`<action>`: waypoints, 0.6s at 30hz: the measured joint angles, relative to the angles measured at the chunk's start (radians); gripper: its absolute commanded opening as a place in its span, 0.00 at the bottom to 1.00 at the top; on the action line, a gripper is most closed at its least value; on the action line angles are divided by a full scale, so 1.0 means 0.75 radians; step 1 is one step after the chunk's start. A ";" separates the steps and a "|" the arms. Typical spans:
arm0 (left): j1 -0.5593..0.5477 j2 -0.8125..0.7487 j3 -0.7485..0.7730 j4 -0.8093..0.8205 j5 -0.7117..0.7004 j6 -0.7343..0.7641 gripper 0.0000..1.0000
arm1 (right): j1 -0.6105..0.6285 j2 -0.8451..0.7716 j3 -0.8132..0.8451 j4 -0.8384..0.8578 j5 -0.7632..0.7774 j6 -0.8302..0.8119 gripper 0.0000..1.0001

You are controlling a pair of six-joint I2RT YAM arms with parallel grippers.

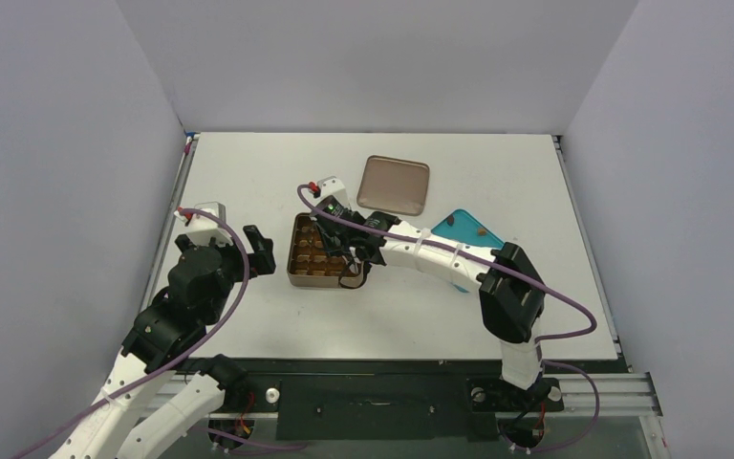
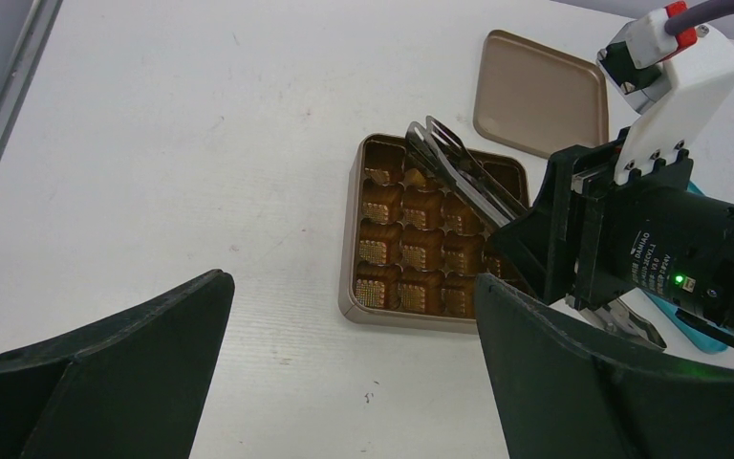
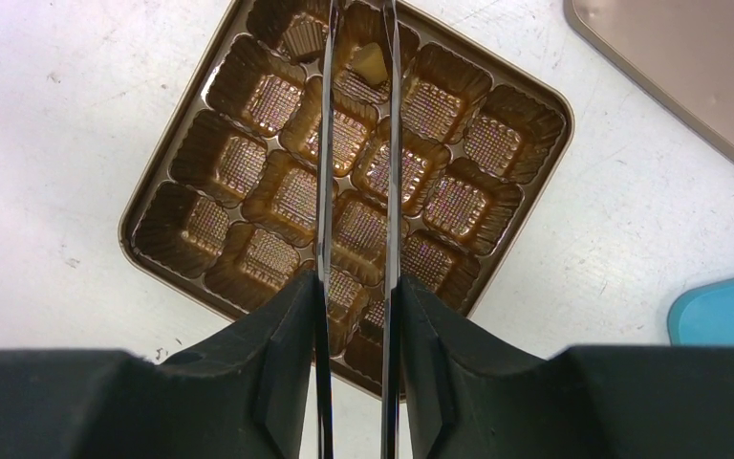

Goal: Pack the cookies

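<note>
A white counter [image 1: 248,172] sits boxed in by plain pale walls [image 1: 363,57], with both arms bolted at its near edge. Nearest, on the left side, the left claw [image 1: 261,251] hangs above bare counter just left of the tin, its fingers spread wide and holding nothing. The right arm reaches in from the right, across the middle of the counter, and the right claw [image 3: 356,287] is clamped on a pair of metal tongs [image 2: 464,172], one finger pressing each blade. The blades stand a little apart and run out over the square brown tin [image 2: 401,319], which lies open with its grid of fluted cells. A tan-brown cookie [image 3: 373,62] rests in a cell of the tin's far edge row, next to a corner cell, showing between the two blades. Whether the tips touch it I cannot tell. Right of the tin, partly under the right arm, lies a teal plate [image 1: 461,222] carrying a small brown bit [image 1: 478,229]. Farther back, just beyond the tin's far right corner, a tan square lid [image 1: 394,185] lies flat on the counter.
</note>
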 measured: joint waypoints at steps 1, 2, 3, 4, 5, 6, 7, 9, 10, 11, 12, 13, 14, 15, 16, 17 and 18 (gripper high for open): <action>0.000 0.000 0.000 0.000 0.000 0.000 0.97 | 0.000 0.000 0.000 0.002 0.000 0.003 0.33; 0.000 0.000 0.000 0.000 0.000 0.000 0.97 | 0.000 0.000 0.000 0.004 0.001 0.004 0.33; 0.000 0.000 0.000 0.000 0.001 0.000 0.97 | 0.000 0.000 0.000 0.006 0.001 0.004 0.33; 0.000 0.000 0.000 0.000 0.000 0.000 0.97 | 0.000 0.000 0.000 0.007 0.002 0.005 0.33; 0.000 0.000 0.000 0.000 0.000 0.000 0.97 | 0.000 -0.001 -0.002 0.008 0.005 0.007 0.33; 0.000 0.000 0.000 0.000 0.000 0.000 0.97 | 0.000 -0.003 -0.006 0.009 0.008 0.008 0.33; 0.000 0.000 0.000 0.000 0.000 0.000 0.97 | 0.000 -0.007 -0.014 0.014 0.012 0.009 0.33; 0.000 0.000 0.000 0.000 0.000 0.000 0.97 | 0.000 -0.024 -0.041 0.019 0.022 0.014 0.33; 0.000 0.000 0.000 0.000 0.000 0.000 0.97 | -0.001 -0.040 -0.065 0.021 0.026 0.018 0.33; 0.000 0.000 0.000 0.000 0.000 0.000 0.97 | -0.002 -0.060 -0.092 0.021 0.030 0.019 0.33; 0.000 0.000 0.000 0.000 0.000 0.000 0.97 | -0.002 -0.086 -0.120 0.022 0.035 0.023 0.33; 0.000 -0.001 0.000 0.000 0.000 0.000 0.97 | -0.003 -0.116 -0.149 0.024 0.041 0.025 0.33; 0.000 -0.001 0.000 0.000 0.000 0.000 0.97 | -0.003 -0.142 -0.172 0.024 0.048 0.028 0.33; 0.000 -0.001 0.000 0.000 0.000 0.000 0.97 | -0.003 -0.180 -0.203 0.026 0.055 0.031 0.33; 0.000 -0.001 0.000 0.000 0.000 0.000 0.97 | -0.007 -0.216 -0.230 0.027 0.063 0.034 0.33; 0.000 -0.001 0.000 0.000 0.000 0.000 0.97 | -0.008 -0.258 -0.260 0.029 0.071 0.039 0.33; 0.001 -0.001 -0.001 0.000 0.000 0.000 0.97 | -0.011 -0.305 -0.291 0.030 0.081 0.045 0.33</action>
